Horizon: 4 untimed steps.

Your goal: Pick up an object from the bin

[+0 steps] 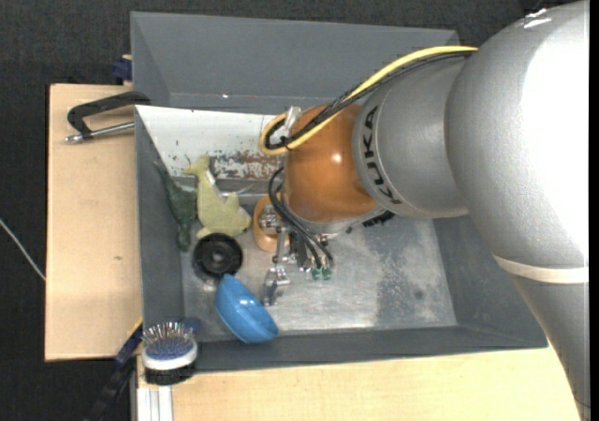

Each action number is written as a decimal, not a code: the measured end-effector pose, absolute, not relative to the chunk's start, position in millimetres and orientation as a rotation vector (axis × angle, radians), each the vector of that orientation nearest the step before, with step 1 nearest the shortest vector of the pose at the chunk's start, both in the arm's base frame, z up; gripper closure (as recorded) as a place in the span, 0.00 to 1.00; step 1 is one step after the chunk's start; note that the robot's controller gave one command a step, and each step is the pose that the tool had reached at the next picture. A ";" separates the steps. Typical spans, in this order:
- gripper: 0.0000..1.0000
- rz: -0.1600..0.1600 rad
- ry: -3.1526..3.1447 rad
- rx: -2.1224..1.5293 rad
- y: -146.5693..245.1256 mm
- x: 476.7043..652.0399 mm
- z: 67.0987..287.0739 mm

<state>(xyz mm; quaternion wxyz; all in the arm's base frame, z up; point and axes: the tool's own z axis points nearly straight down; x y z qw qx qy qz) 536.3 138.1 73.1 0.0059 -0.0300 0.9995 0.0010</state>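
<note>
Gripper (276,286): low over the bin floor beneath the orange wrist cover (323,171); whether it is released or clenched cannot be told from this angle.
Nearest thing: blue bowl (246,310), apparently tipped on its side near the front wall, just beside the gripper at its lower left.
Handling of the bowl: judged light, stiff, smooth plastic. It is likely to slip or roll if pinched across its rounded outside, and the thin rim looks the surest place to take hold.
Neighbours: black round disc (217,255) near the gripper on the left. A tan piece (266,234) lies partly hidden under the wrist. A pale yellow, soft-looking figure (220,206) and a dark green strip (177,210) lie toward the left wall.
Surface: bin (402,269) floor of flat, scuffed grey metal — hard, so a nudged bowl would probably slide rather than stay put.
Room: the right half of the floor lies open, while the bowl is hemmed by the front wall and the disc — approach looks easiest from above and from the right.
Risk: a push toward the corner could wedge the bowl against the wall.
</note>
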 end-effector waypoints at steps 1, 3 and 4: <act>0.00 0.001 3.037 -0.765 204.9 505.3 73.5; 1.00 0.005 3.034 -0.758 207.1 510.9 160.9; 1.00 0.004 3.040 -0.759 208.5 512.1 174.6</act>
